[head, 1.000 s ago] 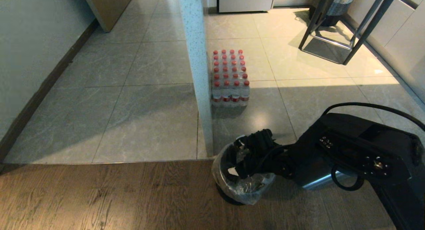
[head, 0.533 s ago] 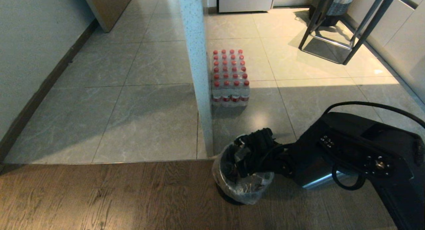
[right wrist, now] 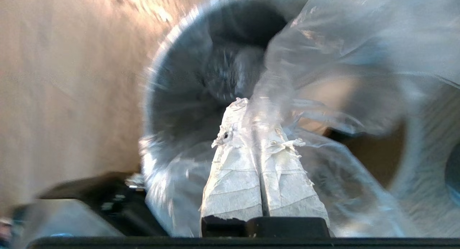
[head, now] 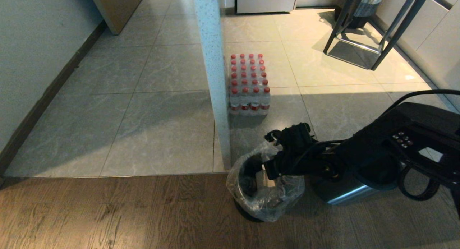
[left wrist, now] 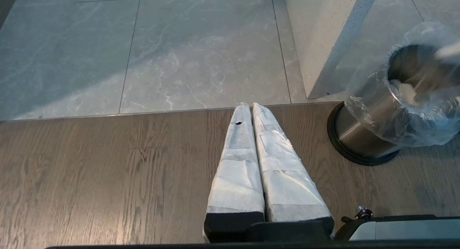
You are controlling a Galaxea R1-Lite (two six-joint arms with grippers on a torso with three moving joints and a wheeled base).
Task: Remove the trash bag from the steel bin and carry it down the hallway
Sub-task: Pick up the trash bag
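The floor changes here from dark wood planks to glossy grey tiles, with a speckled white pillar [head: 212, 73] standing at the join and a shrink-wrapped pack of red-capped bottles [head: 249, 84] on the tiles just behind it. The steel bin [left wrist: 363, 130] stands upright on the wood right beside the pillar's foot, its long axis vertical and its mouth facing up. The trash bag [head: 267, 200] sits inside it, the clear film folded out over the rim and hanging down the outside wall, and its far edge is drawn up into a peak towards the right gripper [right wrist: 256, 112]. That gripper is over the far side of the bin's mouth, its taped jaws pressed together on a gather of the film. The left gripper [left wrist: 250, 109] hangs parked over the wood floor well to the side of the bin, jaws together and holding nothing. The step in hand looks like the lift-out. It would go best as a straight pull upward along the bin's axis, slow enough that the folded-over skirt peels off the rim all round instead of snagging and tipping the light bin. A thin pinch of film can slip or tear, so the pull should stay steady, not jerky, until the bag's bottom clears the rim.
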